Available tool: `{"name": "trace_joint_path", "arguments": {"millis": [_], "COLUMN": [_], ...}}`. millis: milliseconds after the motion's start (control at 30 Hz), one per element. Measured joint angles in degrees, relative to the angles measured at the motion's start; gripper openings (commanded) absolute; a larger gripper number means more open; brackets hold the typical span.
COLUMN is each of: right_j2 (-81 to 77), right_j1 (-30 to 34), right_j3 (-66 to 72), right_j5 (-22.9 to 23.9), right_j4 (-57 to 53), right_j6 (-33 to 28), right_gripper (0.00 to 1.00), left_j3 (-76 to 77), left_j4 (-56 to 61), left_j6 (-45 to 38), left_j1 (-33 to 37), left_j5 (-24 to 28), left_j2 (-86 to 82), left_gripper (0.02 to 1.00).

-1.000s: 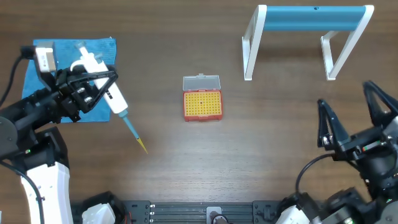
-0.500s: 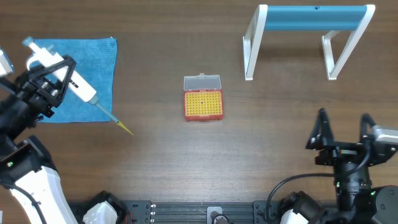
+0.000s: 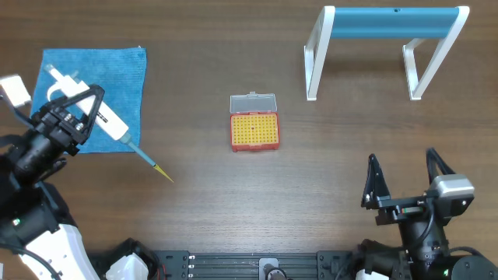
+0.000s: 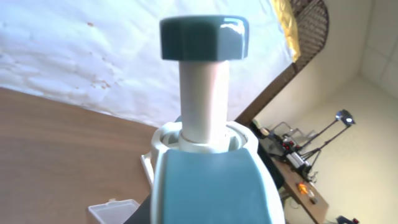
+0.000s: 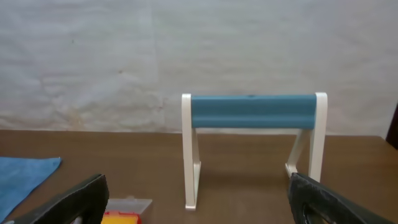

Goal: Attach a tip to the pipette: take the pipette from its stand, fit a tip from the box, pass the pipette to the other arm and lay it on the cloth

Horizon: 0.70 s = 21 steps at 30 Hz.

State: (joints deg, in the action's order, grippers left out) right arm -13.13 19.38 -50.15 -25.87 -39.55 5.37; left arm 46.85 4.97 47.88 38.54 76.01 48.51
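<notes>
My left jaws are clamped on the pipette (image 3: 111,122), holding it over the near right corner of the cloth (image 3: 117,70). It has a white body and a blue-grey lower shaft. The yellow tip (image 3: 163,173) is fitted and slants out past the cloth's edge, over the bench (image 3: 233,210). A grey plunger cap (image 4: 204,37) sits on a white stem. My right jaws stand wide apart and empty, far right of the cloth.
</notes>
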Motion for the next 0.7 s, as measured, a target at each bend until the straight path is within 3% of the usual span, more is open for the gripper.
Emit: {"name": "trace_joint_path", "arguments": {"millis": [133, 200, 400, 700], "right_j2": [0.28, 0.9, 8.07, 12.76], "right_j1": [-4.11, -5.6, -6.16, -6.16], "right_j3": [0.0, 0.0, 0.04, -1.27], "right_j5": [2.86, 3.74, 4.79, 4.83], "right_j4": [-2.89, -4.17, -5.66, -8.83], "right_j6": [-0.13, -0.15, -1.92, -3.15], "right_gripper": [0.934, 0.932, 0.932, 0.932], "left_j3": [0.33, 0.66, 2.14, 20.04], "left_j4": [-11.69, -22.82, -45.72, -61.92], "left_j6": [-8.04, -15.15, -33.97, -47.84], "left_j1": [0.0, 0.0, -1.62, -12.07], "left_j5": [-2.73, -6.45, -20.92, -40.94], "left_j2": [-1.55, -2.56, -2.89, 7.41], "left_gripper": [0.025, 0.025, 0.027, 0.027]}}
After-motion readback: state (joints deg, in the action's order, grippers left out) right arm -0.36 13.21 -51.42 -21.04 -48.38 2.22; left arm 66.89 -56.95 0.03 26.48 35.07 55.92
